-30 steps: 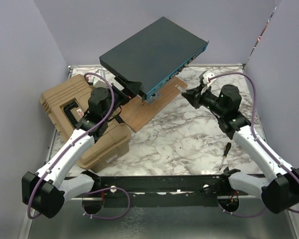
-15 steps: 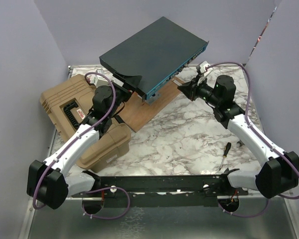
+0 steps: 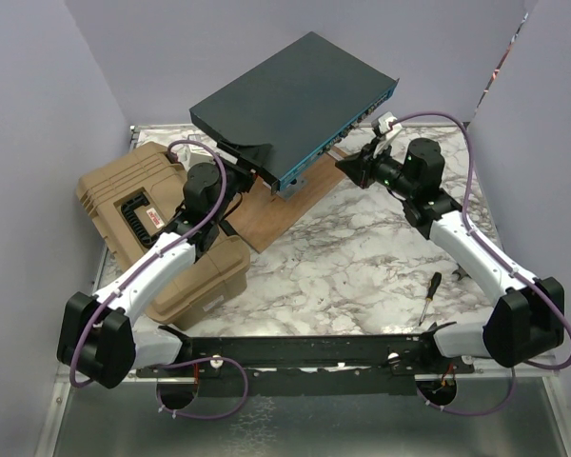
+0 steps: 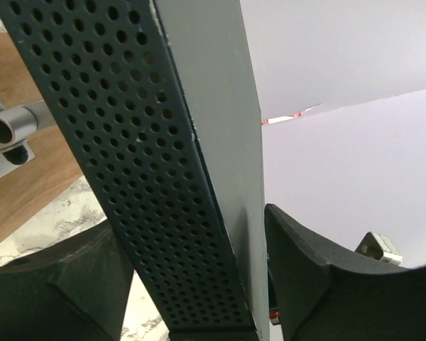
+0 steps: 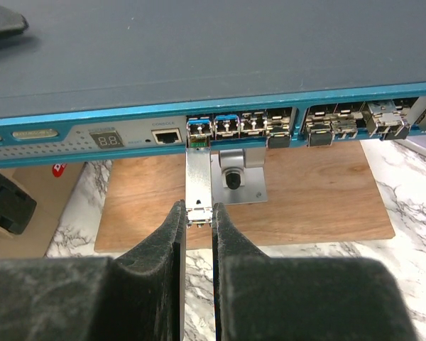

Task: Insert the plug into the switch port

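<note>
- Pinching the plug (image 5: 198,177) between narrow fingers, the right gripper (image 5: 197,212) holds it pointed at the front of the switch (image 5: 199,57).
- The plug's far end meets a blue-edged port (image 5: 199,128) on the teal face; how deep it sits cannot be told.
- The left gripper (image 4: 193,238) straddles the switch's perforated side, fingers (image 4: 298,263) close against both faces; whether they clamp it is unclear.
- The switch sits raised on a metal bracket (image 5: 240,174) over a wooden board (image 5: 305,192).

Top: I look down from the near edge over the whole table (image 3: 362,257) | left wrist: hard against the switch (image 4: 149,177) side | right wrist: close, facing its ports (image 5: 227,126) | all share the switch.
</note>
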